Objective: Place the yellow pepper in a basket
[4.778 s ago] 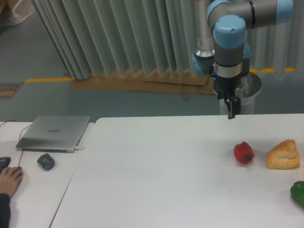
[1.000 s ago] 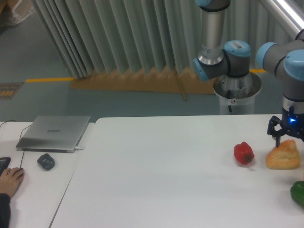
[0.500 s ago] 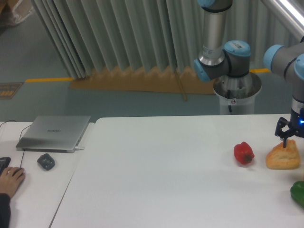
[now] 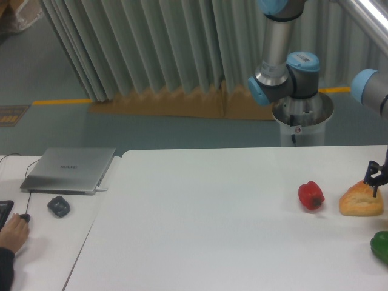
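Observation:
The yellow pepper and the basket are out of view. My gripper (image 4: pixel 380 180) hangs at the right edge of the frame, just above the top of a bread-like pastry (image 4: pixel 361 199). The frame edge cuts it off, so only its left finger (image 4: pixel 371 174) shows fully. Its fingers look spread with nothing between them. The arm's elbow joints (image 4: pixel 290 66) rise behind the table.
A red pepper (image 4: pixel 311 194) lies left of the pastry and a green pepper (image 4: pixel 381 245) sits at the right edge. On the left table are a closed laptop (image 4: pixel 70 169), a mouse (image 4: pixel 59 206) and a person's hand (image 4: pixel 12 231).
The gripper has moved right, from behind the red pepper to the frame's right edge. The person's hand at the left has shifted slightly.

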